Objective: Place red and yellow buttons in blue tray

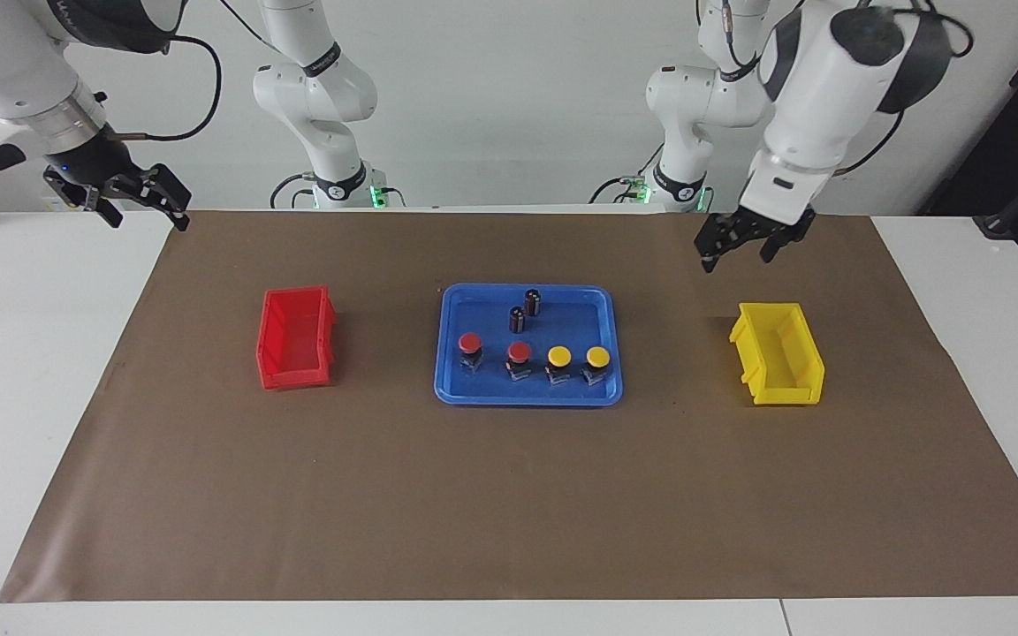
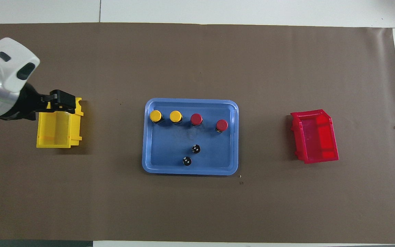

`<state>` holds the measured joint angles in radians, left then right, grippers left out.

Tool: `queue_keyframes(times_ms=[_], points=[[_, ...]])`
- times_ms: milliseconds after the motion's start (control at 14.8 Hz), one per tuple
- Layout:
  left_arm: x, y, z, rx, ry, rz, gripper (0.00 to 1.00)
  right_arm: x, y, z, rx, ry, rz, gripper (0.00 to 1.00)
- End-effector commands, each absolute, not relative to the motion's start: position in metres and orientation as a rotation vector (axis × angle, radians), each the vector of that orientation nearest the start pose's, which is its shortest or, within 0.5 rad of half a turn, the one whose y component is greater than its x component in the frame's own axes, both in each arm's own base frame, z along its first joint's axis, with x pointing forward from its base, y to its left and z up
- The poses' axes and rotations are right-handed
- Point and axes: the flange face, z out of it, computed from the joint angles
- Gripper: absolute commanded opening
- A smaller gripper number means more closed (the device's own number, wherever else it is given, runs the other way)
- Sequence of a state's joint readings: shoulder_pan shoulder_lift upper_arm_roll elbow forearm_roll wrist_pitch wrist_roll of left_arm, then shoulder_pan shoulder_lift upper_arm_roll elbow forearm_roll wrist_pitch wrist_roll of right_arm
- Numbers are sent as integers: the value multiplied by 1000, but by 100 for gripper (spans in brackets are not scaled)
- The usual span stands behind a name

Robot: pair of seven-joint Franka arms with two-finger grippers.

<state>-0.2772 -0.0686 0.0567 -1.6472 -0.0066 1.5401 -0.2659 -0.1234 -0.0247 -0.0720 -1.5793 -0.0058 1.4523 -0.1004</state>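
Robots' end first.
- Left gripper: up in the air over the brown paper mat, close by the small yellow plastic bin at the left arm's end. Fingers spread and released, nothing between them. Well apart from the tray.
- Right gripper: waits raised over the edge of the white desk at the right arm's end. Fingers spread, empty.

Middle of the mat.
- Wide shallow blue plastic tray with rounded corners. The small red plastic bin sits off toward the right arm's end, the yellow bin toward the left arm's end; both look empty.
- Tray half nearer the robots: two dark cylinders without coloured caps, upright, just beside each other.
- Tray half farther from the robots: a row of four upright push-buttons with dark bodies and domed caps. The two red buttons lie toward the right arm's end, the two yellow buttons toward the left arm's end. The end yellow one stands close to the tray's rim. All four are inside the rim, none tipped.

Farther out: bare mat, no stray buttons seen.

Judgement: with every coloured button in the tray and both grippers empty, the placing looks complete; the step in hand reads as the left arm clearing away. The next move calls for nothing more than parking that arm without brushing the yellow bin.
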Motion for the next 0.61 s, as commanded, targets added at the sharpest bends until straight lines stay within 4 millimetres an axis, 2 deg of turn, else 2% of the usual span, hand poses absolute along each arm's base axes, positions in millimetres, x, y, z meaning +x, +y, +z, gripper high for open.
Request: queue_keyframes(times_ms=[0, 67, 202, 404, 539], points=[[522, -72, 657, -3129, 78, 102, 100, 515, -103, 624, -3128, 145, 174, 100], [524, -65, 665, -3128, 116, 95, 100, 515, -104, 625, -3128, 148, 171, 100], [533, -50, 666, -3126, 161, 96, 100, 516, -104, 626, -3129, 136, 162, 100], [537, -49, 668, -3131, 170, 53, 100, 516, -103, 626, -3134, 131, 161, 100], [533, -47, 666, -3127, 164, 100, 100, 516, -104, 626, -3137, 132, 157, 100]])
